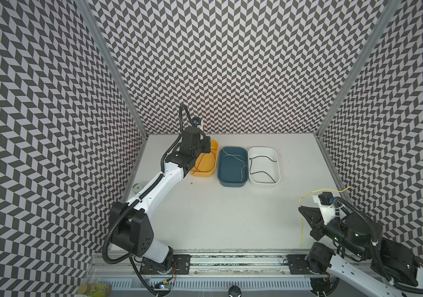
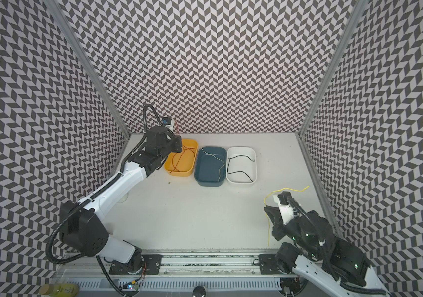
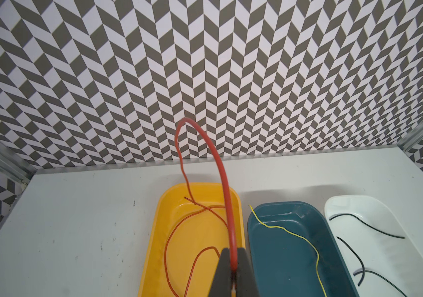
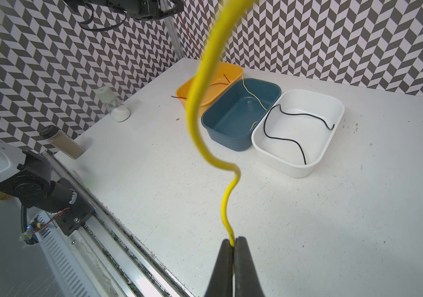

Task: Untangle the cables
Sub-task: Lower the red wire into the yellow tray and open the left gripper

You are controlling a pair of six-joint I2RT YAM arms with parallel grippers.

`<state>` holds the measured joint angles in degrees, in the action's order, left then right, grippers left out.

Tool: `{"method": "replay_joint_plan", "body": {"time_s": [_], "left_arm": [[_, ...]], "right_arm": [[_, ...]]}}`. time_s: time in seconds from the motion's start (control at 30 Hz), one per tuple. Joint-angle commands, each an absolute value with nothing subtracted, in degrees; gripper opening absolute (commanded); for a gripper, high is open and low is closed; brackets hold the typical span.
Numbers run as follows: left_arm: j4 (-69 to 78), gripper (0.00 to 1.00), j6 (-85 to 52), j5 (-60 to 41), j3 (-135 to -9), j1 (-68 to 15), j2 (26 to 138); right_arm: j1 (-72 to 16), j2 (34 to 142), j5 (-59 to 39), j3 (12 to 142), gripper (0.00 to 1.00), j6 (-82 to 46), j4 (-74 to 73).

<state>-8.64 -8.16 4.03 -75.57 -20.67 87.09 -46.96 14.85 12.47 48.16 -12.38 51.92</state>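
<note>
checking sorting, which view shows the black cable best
The right wrist view: the black cable lies whole and large in the white tray. Both top views show it small; the left wrist view crops it.

A robotics lab test cell: chevron-patterned walls (image 1: 231, 64) on aluminium posts (image 1: 110, 64) box in a white table (image 1: 218, 218). The left arm (image 1: 159, 185) and right arm (image 1: 346, 270) are bolted to a metal rail (image 1: 231, 259) at its front, with wiring exposed.
</note>
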Motion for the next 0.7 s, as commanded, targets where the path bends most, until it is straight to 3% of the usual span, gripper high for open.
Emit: {"method": "replay_joint_plan", "body": {"time_s": [0.0, 0.67], "left_arm": [[-6.0, 0.0, -9.9, 4.7, -74.1, -20.6, 87.9], [-4.7, 0.0, -14.6, 4.8, -68.4, -20.6, 93.3]], "right_arm": [[-46.7, 14.2, 13.0, 47.8, 0.0, -11.2, 49.8], [-46.1, 14.0, 12.8, 47.4, 0.0, -10.8, 49.5]]}}
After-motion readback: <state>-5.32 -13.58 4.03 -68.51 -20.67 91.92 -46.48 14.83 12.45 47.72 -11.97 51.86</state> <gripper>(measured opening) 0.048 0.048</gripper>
